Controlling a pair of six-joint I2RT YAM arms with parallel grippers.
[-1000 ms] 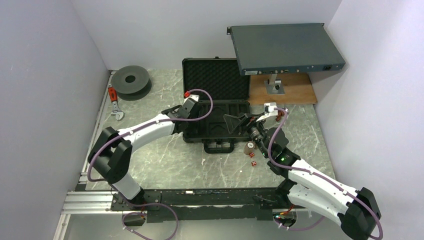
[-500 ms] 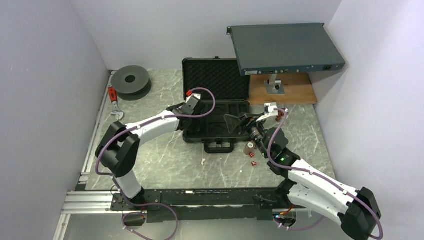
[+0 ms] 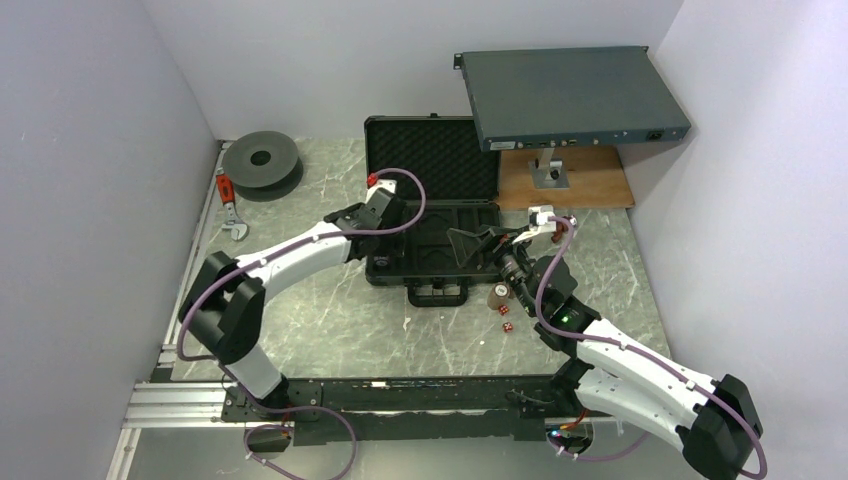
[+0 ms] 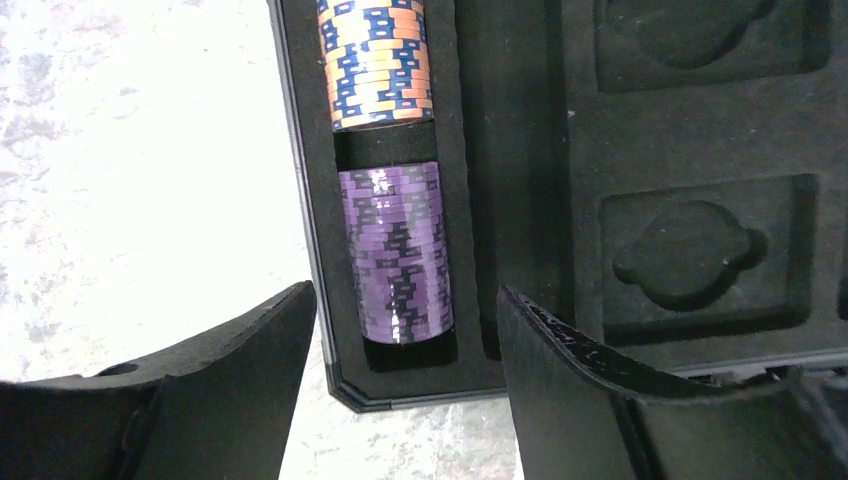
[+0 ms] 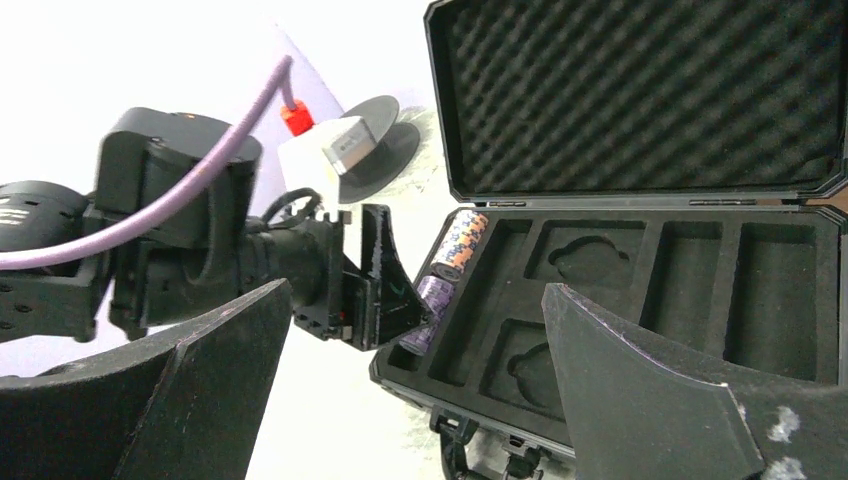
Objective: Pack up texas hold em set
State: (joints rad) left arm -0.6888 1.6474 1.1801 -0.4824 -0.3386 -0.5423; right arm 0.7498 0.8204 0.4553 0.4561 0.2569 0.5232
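On the counter (image 3: 330, 320), right of the handle of the open black case (image 3: 430, 222): two red dice (image 3: 506, 328), a brown chip stack (image 3: 497, 295). Right end effector (image 5: 415, 295) spread wide, grasping nothing. Left end effector (image 4: 405, 295) released, over a purple chip stack (image 4: 395, 255) in the case's leftmost slot; orange stack (image 4: 375, 60) beyond.

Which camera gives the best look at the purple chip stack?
The left wrist view: the purple chip stack lies close and unobstructed in its slot, next to the orange stack. The right wrist view shows it small and distant. From overhead I cannot make it out.
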